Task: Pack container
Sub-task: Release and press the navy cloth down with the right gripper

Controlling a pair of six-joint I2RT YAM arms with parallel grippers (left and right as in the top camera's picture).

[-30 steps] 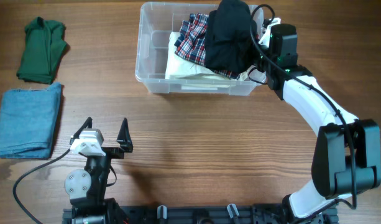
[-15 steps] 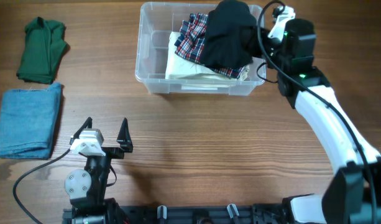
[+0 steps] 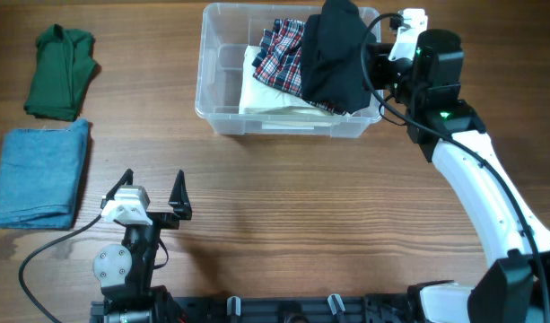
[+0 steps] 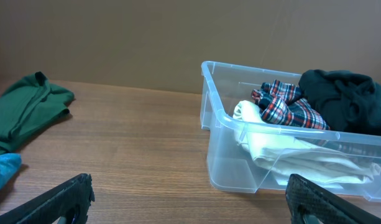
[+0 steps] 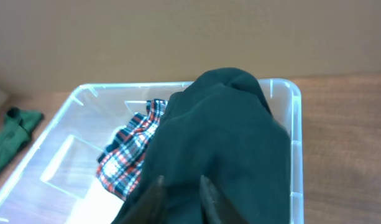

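The clear container (image 3: 209, 90) stands at the back of the table and holds a white garment (image 3: 266, 97) and a plaid garment (image 3: 279, 56). My right gripper (image 3: 371, 68) is closing on nothing beside a dark garment (image 3: 335, 54), which hangs bunched over the container's right end. In the right wrist view the fingertips (image 5: 159, 183) are empty in front of the dark garment (image 5: 221, 130) above the container (image 5: 294, 124). My left gripper (image 3: 153, 193) is open and empty near the front edge, far from the container (image 4: 230, 158).
A folded green garment (image 3: 61, 72) lies at the back left, with a folded blue garment (image 3: 41, 175) in front of it. Bare wood lies between my left gripper and the container.
My right arm has swung to the right and turned, leaving the dark garment in the container's right end. The left arm has not moved.
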